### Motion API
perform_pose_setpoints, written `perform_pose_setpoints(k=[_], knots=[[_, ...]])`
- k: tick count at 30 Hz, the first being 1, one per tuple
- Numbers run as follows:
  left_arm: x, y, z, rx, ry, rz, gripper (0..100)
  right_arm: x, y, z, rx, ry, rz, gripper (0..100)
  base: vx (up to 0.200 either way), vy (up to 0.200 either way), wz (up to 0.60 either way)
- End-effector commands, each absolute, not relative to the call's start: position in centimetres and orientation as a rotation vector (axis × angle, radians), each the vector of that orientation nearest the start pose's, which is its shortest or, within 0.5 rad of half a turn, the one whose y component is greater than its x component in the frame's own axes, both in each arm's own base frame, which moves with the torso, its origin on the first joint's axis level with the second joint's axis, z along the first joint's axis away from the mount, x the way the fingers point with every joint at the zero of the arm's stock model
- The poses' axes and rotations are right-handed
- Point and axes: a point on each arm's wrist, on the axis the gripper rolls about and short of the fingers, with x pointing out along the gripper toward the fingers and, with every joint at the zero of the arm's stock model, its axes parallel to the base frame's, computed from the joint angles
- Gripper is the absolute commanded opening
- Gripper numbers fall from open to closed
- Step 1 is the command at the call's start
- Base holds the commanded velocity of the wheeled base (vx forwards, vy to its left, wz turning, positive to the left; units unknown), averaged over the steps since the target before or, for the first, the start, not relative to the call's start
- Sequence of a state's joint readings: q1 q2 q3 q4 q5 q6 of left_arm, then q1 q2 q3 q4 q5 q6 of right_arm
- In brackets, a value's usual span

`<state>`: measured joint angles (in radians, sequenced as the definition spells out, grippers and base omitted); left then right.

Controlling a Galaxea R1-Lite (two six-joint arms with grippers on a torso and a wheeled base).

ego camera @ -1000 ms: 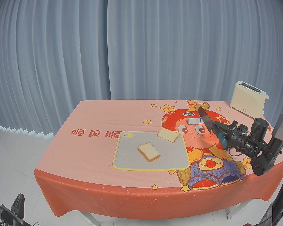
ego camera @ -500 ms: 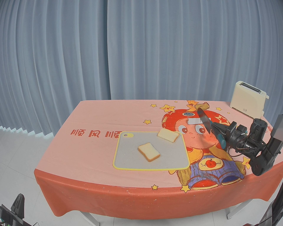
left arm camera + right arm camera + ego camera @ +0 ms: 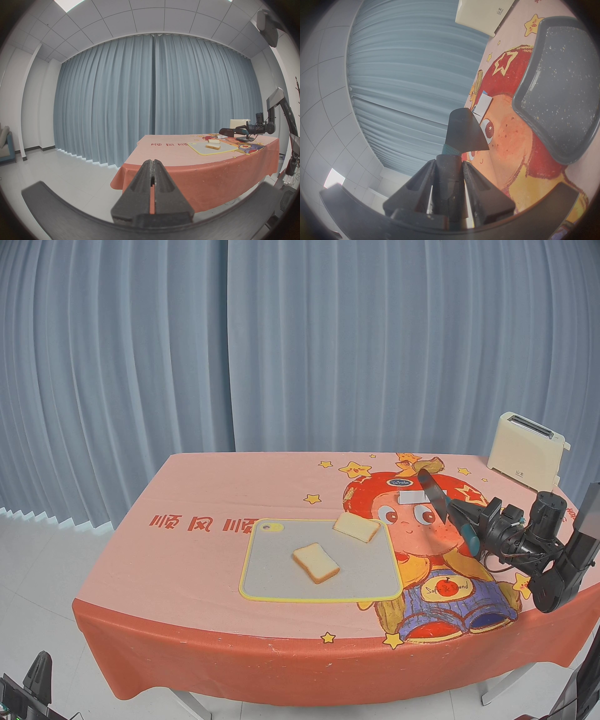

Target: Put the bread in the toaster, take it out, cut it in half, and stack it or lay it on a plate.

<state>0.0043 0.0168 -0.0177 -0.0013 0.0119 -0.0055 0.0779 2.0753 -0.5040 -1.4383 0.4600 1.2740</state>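
The right tool, clamped on the knife, has crept only a hair farther from where it hung a second ago and is all but still, blade raised over the counter. Both bread halves lie unmoved on the cutting board, well off to that tool's left, so cutting looks done and plating next. The left tool, fingers pressed together, hangs low, well short of the counter.

Bread pieces lie on board, one perhaps overhanging.
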Motion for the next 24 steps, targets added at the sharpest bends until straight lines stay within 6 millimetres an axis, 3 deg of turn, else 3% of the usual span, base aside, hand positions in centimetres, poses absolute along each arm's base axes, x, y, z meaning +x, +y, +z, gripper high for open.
perform_pose_setpoints(k=[1,24], knots=[[-2.14,0.02,7.60,-0.006,0.017,0.017,0,31.79,3.45,7.57,1.265,0.452,0.380,0,0.000,0.000,0.00],[-2.14,0.02,7.60,-0.006,0.017,0.017,0,31.84,3.26,7.40,1.313,0.450,0.414,0,0.000,0.000,0.00]])
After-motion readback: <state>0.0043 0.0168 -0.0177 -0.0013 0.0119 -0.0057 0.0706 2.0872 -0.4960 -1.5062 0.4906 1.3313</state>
